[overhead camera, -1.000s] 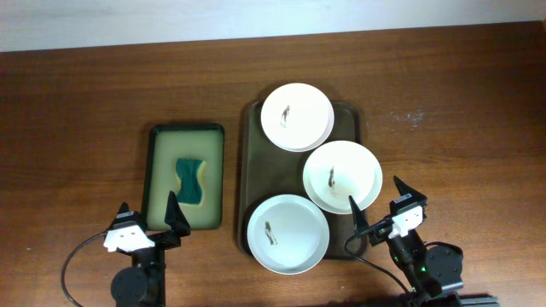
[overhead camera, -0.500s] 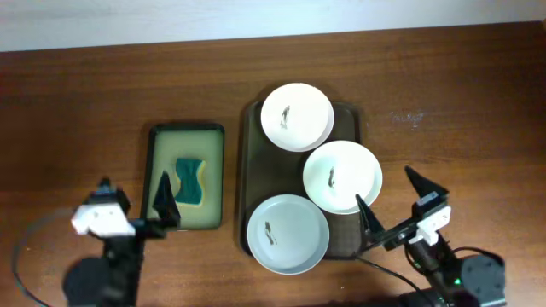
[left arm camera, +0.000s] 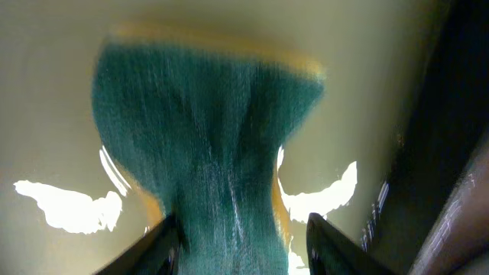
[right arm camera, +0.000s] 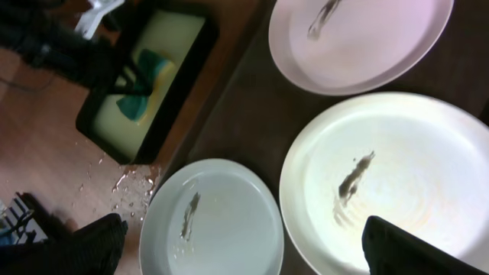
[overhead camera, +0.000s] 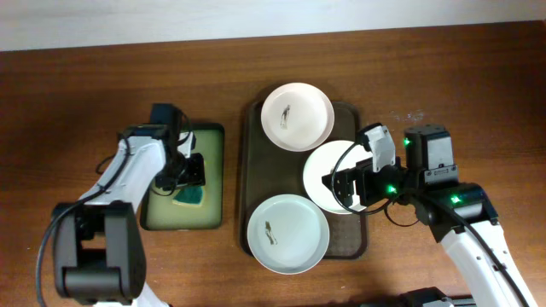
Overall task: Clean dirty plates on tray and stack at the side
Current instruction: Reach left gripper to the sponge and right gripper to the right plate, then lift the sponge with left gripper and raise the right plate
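Three white dirty plates lie on the dark brown tray (overhead camera: 252, 153): a far one (overhead camera: 297, 117), a middle one (overhead camera: 337, 158) and a near one (overhead camera: 287, 234), each with a dark smudge. My right gripper (overhead camera: 345, 186) hovers wide open over the middle plate's near edge. In the right wrist view its fingers (right arm camera: 252, 252) span the near plate (right arm camera: 210, 221) and the middle plate (right arm camera: 382, 176). My left gripper (overhead camera: 189, 175) is open, down in the small tray. Its fingers (left arm camera: 241, 244) straddle the teal sponge (left arm camera: 206, 137).
The small dark-rimmed tray (overhead camera: 162, 213) with a pale green-yellow inside sits left of the brown tray and holds the sponge (overhead camera: 189, 194). Water drops (right arm camera: 130, 187) lie on the wooden table between the two trays. Bare table (overhead camera: 444, 94) lies to the right.
Both arms left the front edge. The left arm swung in over the small tray and dropped onto the sponge. The right arm moved forward over the middle plate.
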Controlling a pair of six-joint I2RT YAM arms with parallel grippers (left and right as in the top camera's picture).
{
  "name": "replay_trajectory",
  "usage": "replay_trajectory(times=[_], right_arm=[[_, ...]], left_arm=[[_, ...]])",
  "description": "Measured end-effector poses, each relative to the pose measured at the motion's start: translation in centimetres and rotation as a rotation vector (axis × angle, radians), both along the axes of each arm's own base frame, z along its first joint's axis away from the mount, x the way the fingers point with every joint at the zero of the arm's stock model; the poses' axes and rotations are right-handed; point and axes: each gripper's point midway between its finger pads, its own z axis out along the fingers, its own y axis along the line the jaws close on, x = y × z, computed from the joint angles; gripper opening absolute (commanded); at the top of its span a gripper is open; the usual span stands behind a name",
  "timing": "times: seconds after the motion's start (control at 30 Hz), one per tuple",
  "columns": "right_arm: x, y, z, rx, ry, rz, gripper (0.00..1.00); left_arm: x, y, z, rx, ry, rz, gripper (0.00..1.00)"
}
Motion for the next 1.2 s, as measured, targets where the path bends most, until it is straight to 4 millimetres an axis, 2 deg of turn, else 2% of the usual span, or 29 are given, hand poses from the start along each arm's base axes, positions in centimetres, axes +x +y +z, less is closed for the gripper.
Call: replay_trajectory(times=[0.03, 0.07, 0.13, 0.17, 0.2, 0.23, 0.27, 0.33, 0.37, 0.4, 0.43, 0.47, 0.53, 0.57, 0.6, 0.63, 0.67, 0.73, 0.8, 0.87, 0.9, 0.93, 0.97, 1.0, 1.07, 1.1, 1.13, 1.17, 1.2], right_arm=[[-0.1, 0.0, -0.1, 0.001, 0.007, 0.003, 1.0], [-0.1, 0.0, -0.1, 0.001, 0.008, 0.003, 0.98], [-0.1, 0.0, -0.2, 0.001, 0.011, 0.002, 0.98], [-0.1, 0.0, -0.2, 0.001, 0.012, 0.002, 0.98], [-0.1, 0.0, -0.2, 0.001, 0.012, 0.002, 0.98], [-0.1, 0.0, -0.2, 0.002, 0.013, 0.001, 0.98], [-0.1, 0.0, -0.2, 0.002, 0.013, 0.001, 0.98], [-0.1, 0.0, -0.2, 0.002, 0.013, 0.001, 0.98], [-0.1, 0.0, -0.2, 0.002, 0.013, 0.001, 0.98], [-0.2, 0.0, -0.3, 0.002, 0.019, 0.0, 0.98], [-0.4, 0.0, -0.4, 0.0, 0.029, 0.001, 0.98], [-0.5, 0.0, -0.5, -0.001, 0.038, 0.001, 0.98], [-0.9, -0.1, -0.8, -0.005, 0.06, 0.0, 1.0], [-1.2, -0.1, -1.0, -0.007, 0.079, -0.001, 0.96], [-1.4, -0.2, -1.2, -0.007, 0.093, -0.003, 0.66], [-2.0, -1.0, -2.2, -0.041, 0.166, -0.061, 0.44], [-2.2, -2.0, -3.5, -0.083, 0.235, -0.131, 0.44], [-2.8, -3.1, -6.6, -0.15, 0.402, -0.206, 0.43], [-3.8, -2.8, -9.6, -0.208, 0.541, -0.195, 0.34], [-5.6, -0.7, -13.8, -0.296, 0.662, -0.089, 0.23], [-5.9, -0.2, -14.8, -0.32, 0.682, -0.07, 0.21], [-5.8, 0.4, -16.2, -0.348, 0.698, -0.056, 0.23], [-5.8, 0.9, -17.5, -0.372, 0.714, -0.038, 0.27], [-5.9, 0.8, -18.0, -0.386, 0.722, -0.032, 0.32], [-5.7, 0.4, -17.1, -0.384, 0.704, -0.048, 0.41], [-3.8, -0.5, -14.9, -0.354, 0.633, -0.099, 0.47], [-3.0, -1.1, -13.8, -0.336, 0.608, -0.126, 0.48], [-0.9, -2.8, -11.3, -0.301, 0.542, -0.196, 0.49], [0.9, -4.7, -9.6, -0.271, 0.49, -0.272, 0.49]], left_arm=[[0.9, 0.1, -0.8, 0.036, -0.024, 0.004, 0.0], [1.3, 0.4, -2.4, 0.065, -0.006, 0.019, 0.0], [1.9, 0.6, -2.5, 0.085, -0.012, 0.048, 0.0], [1.6, 0.6, -2.2, 0.085, 0.008, 0.054, 0.1], [1.4, 0.6, -1.8, 0.086, 0.032, 0.054, 0.36], [1.0, 0.5, -0.8, 0.083, 0.062, 0.06, 0.47], [1.2, 0.3, 0.2, 0.075, 0.056, 0.06, 0.54], [2.0, 0.2, 2.1, 0.065, -0.001, 0.064, 0.59], [2.2, 0.2, 2.4, 0.063, -0.015, 0.064, 0.59], [2.9, 0.0, 2.5, 0.056, -0.053, 0.067, 0.57], [3.4, -0.1, 1.8, 0.048, -0.089, 0.068, 0.5], [3.0, 0.0, 0.3, 0.047, -0.097, 0.068, 0.38], [2.2, 0.1, -1.8, 0.046, -0.106, 0.072, 0.0], [2.2, 0.2, -2.4, 0.047, -0.122, 0.074, 0.0], [2.0, 0.2, -2.4, 0.047, -0.124, 0.075, 0.0], [1.8, 0.3, -2.3, 0.049, -0.115, 0.075, 0.0], [1.1, 0.3, -2.2, 0.053, -0.086, 0.073, 0.0], [-0.3, 0.4, -0.3, 0.062, 0.005, 0.07, 0.0], [2.1, -0.3, 5.8, 0.036, -0.09, 0.065, 0.0], [2.7, -1.8, 10.6, -0.02, -0.188, 0.04, 0.0], [2.4, -2.3, 11.1, -0.037, -0.191, 0.03, 0.0], [1.8, -2.8, 11.3, -0.051, -0.178, 0.019, 0.0], [1.2, -3.3, 11.2, -0.063, -0.156, 0.007, 0.0], [1.1, -3.7, 11.2, -0.069, -0.152, -0.002, 0.0], [1.1, -5.2, 11.4, -0.106, -0.159, -0.035, 0.0], [1.8, -7.3, 11.8, -0.144, -0.21, -0.087, 0.0], [2.1, -8.6, 12.0, -0.16, -0.234, -0.119, 0.0], [3.2, -12.0, 13.0, -0.201, -0.327, -0.198, 0.0], [2.8, -14.7, 13.5, -0.232, -0.357, -0.262, 0.0]])
